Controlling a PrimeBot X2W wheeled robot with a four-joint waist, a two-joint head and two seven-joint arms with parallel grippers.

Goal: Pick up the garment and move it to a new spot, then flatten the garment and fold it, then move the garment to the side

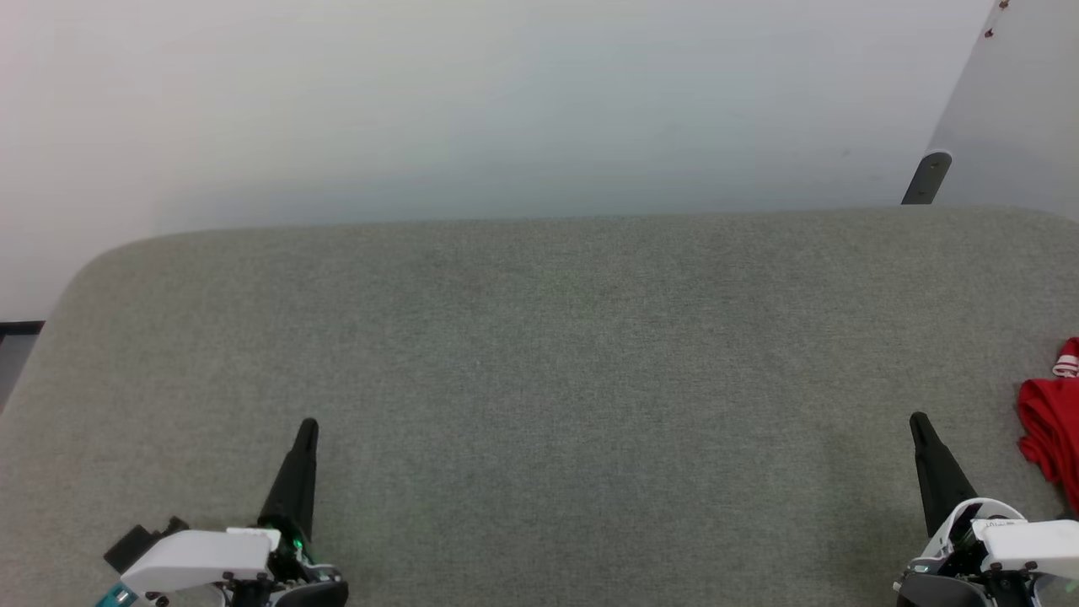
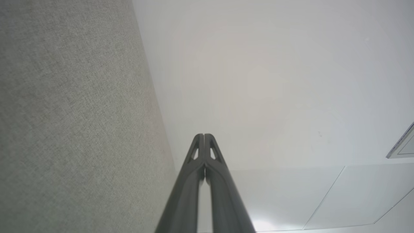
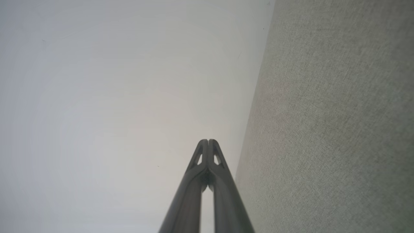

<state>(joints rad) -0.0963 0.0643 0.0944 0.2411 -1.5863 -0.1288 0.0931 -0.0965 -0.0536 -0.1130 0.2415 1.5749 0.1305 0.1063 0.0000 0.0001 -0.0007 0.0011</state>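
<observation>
Grey woven-fabric bench (image 1: 539,337) with rounded corners, pale wall (image 1: 421,101) beyond; a crumpled bright red garment (image 1: 1049,430) lies at its right edge. Both the left claw (image 1: 308,425) and the right claw (image 1: 919,419) are pressed together, empty.

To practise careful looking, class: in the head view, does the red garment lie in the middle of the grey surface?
No, the garment lies bunched at the far right edge of the grey surface, partly cut off by the frame.

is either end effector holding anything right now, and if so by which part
Nothing is held. The left end effector and the right end effector are both shut on nothing; the red garment lies bunched beside the right one, untouched.
</observation>
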